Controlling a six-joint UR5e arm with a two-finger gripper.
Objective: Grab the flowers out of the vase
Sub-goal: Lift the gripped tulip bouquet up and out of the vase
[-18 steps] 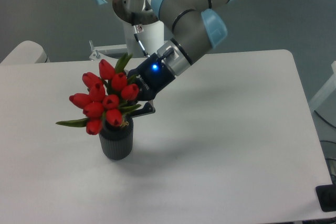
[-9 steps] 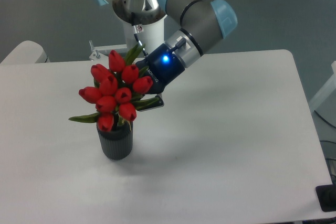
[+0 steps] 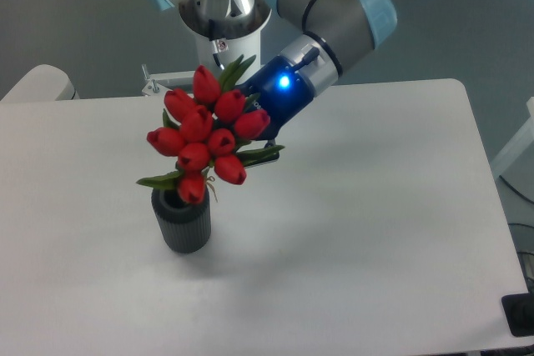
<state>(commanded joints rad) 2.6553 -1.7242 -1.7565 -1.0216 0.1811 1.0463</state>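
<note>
Camera view, fixed, looking down on a white tabletop (image 3: 375,231). The flowers (image 3: 209,135), a bunch of red closed tulip buds with green leaves, are up in the air, tilted. They sit above and slightly right of the vase (image 3: 181,220). The lowest bud hangs just over the vase mouth, overlapping its rim in this view; whether any stem ends are inside the vase cannot be told, the buds cover that spot. 1 long leaf sticks out to the left at the bottom of the bunch, another points right toward the hand.

The hand (image 3: 257,154) is behind and right of the bunch, mostly covered by buds and leaves. Only a dark finger tip shows below the rightmost leaf. It looks clenched on the flowers at the stems, since the bunch has risen with the hand. The dark blue wrist body with a lit blue light sits just above and right of the buds, and the grey arm (image 3: 334,6) with light blue joint caps runs up out of the top edge.

The vase stands upright on the tabletop, left of centre, dark with ribbed sides, with a soft shadow beside it.
</note>
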